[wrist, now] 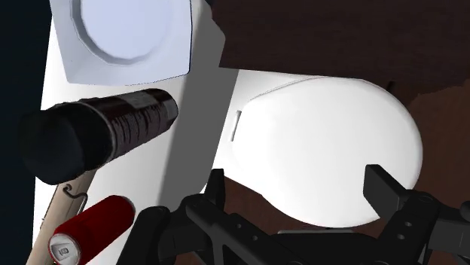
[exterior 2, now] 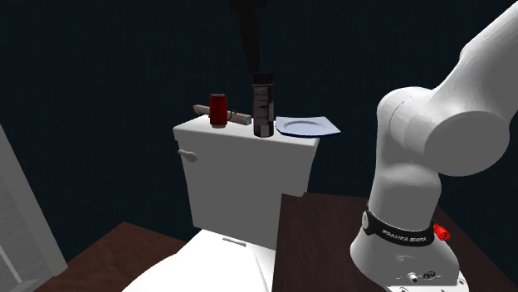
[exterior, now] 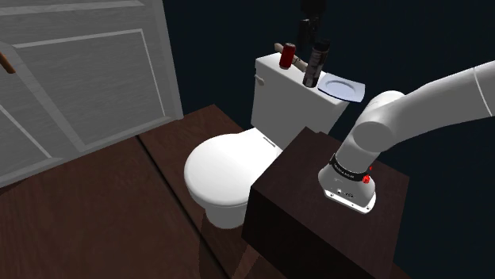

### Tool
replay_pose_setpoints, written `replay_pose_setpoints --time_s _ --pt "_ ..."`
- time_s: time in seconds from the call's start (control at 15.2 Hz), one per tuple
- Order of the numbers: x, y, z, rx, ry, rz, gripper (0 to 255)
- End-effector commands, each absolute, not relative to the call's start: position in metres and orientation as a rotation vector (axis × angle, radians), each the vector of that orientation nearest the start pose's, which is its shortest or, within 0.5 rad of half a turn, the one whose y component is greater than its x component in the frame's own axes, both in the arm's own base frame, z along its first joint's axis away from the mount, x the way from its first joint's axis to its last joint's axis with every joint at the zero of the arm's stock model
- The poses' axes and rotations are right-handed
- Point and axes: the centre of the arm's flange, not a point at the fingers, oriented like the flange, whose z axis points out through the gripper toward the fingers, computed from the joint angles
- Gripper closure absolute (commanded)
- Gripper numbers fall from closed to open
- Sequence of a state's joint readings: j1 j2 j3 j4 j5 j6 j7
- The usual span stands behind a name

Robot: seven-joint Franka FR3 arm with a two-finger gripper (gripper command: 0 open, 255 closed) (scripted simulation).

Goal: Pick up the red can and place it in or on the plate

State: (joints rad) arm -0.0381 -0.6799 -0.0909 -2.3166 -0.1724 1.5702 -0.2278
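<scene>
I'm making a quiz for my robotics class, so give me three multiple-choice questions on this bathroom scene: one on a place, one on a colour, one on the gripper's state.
1. Where does the red can stand?
A on top of the toilet tank
B on the floor
C on the toilet seat

2. What colour is the tall bottle between the can and the plate?
A yellow
B almost black
C green

3. How is the gripper?
A shut on the can
B shut on the bottle
C open and empty

Answers:
1 A: the can stands upright on the tank.
2 B: its body is dark throughout.
3 C: in the wrist view the fingers stand apart, clasping nothing.
</scene>
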Motion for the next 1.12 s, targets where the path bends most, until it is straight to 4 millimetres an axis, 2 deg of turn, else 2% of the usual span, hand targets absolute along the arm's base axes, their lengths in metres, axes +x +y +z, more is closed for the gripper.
replay_pose_setpoints --time_s 0.0,1.06 --pt "0.343 -0.091 0.568 -3.226 -0.213 0.127 0" --pt "0.447 -0.27 0.505 -3.151 -0.265 0.034 0"
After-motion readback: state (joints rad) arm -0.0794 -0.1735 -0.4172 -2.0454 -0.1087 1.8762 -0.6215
